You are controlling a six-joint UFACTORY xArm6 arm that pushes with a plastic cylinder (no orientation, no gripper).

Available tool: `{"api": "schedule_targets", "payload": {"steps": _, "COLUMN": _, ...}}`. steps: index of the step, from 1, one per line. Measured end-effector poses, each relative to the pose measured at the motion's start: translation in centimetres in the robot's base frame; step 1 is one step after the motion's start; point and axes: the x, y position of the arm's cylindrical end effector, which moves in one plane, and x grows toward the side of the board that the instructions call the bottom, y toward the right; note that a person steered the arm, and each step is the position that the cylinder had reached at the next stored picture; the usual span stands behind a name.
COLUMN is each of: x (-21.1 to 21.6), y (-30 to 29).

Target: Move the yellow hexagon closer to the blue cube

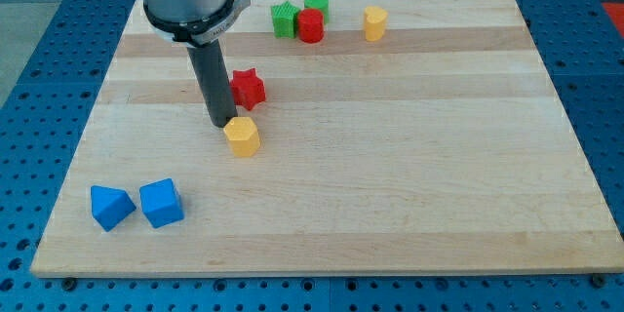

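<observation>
The yellow hexagon lies left of the board's middle. My tip stands just at its upper left, touching or nearly touching it. The blue cube sits near the view's bottom left, well below and left of the hexagon. A blue triangular block lies just left of the cube.
A red star lies right beside the rod, above the hexagon. At the view's top stand a green star, a green cylinder, a red cylinder and a yellow heart. The wooden board ends at blue perforated table.
</observation>
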Motion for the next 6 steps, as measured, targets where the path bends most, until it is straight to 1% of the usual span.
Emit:
{"api": "schedule_targets", "payload": {"steps": 2, "x": 0.4, "y": 3.0}}
{"api": "schedule_targets", "payload": {"steps": 6, "x": 7.5, "y": 5.1}}
